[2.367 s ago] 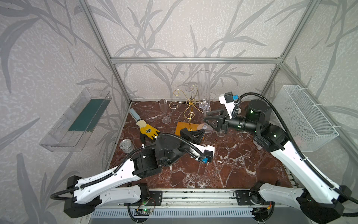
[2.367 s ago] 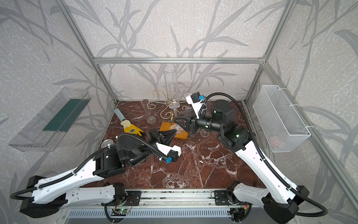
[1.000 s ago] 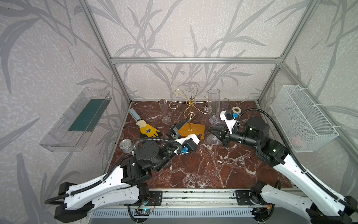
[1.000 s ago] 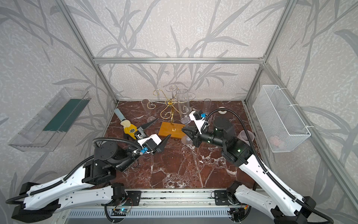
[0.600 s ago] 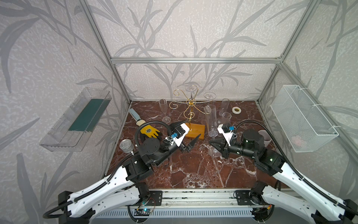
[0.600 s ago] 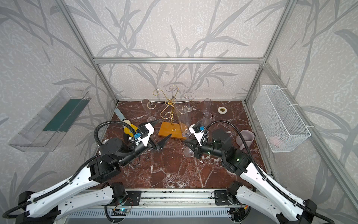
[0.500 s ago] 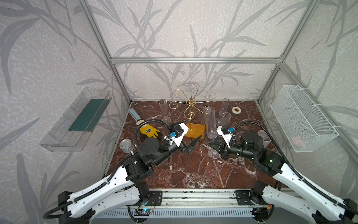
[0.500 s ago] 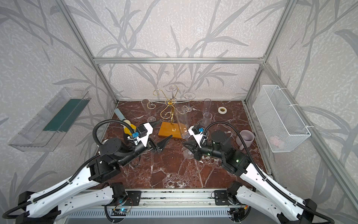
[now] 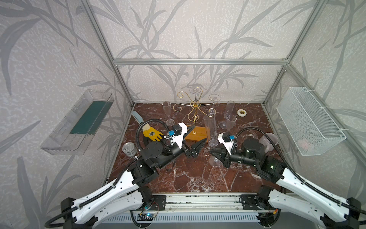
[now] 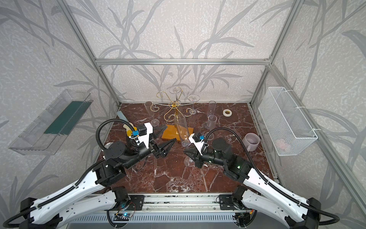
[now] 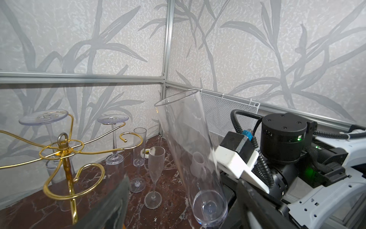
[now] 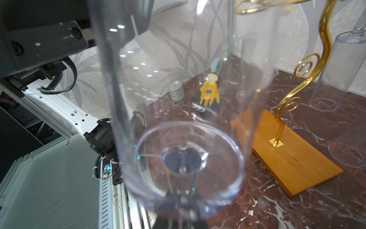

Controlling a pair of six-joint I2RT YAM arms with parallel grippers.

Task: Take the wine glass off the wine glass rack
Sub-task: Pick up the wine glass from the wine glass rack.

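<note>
Wine glass is in your right gripper, whose jaws are clamped on the thin stem just above the foot. Its long axis runs nearly vertical, with the open mouth up and the foot down, high over the marble table. The foot does not touch it. Your left wrist view shows the glass is not quite plumb: the rim leans toward the wine glass rack, while the standing flutes beside it are straight. The glass is free of the rack and clear of every gold arm, and in both top views it sits by the right end of the orange wooden base. Two other glasses hang upside down on the rear arms, feet uppermost. Your left gripper is released, jaws spread wide with nothing between them. It hovers over the near edge of the base, just left of the held glass and apart from it. A yellow glove lies behind the left arm
</note>
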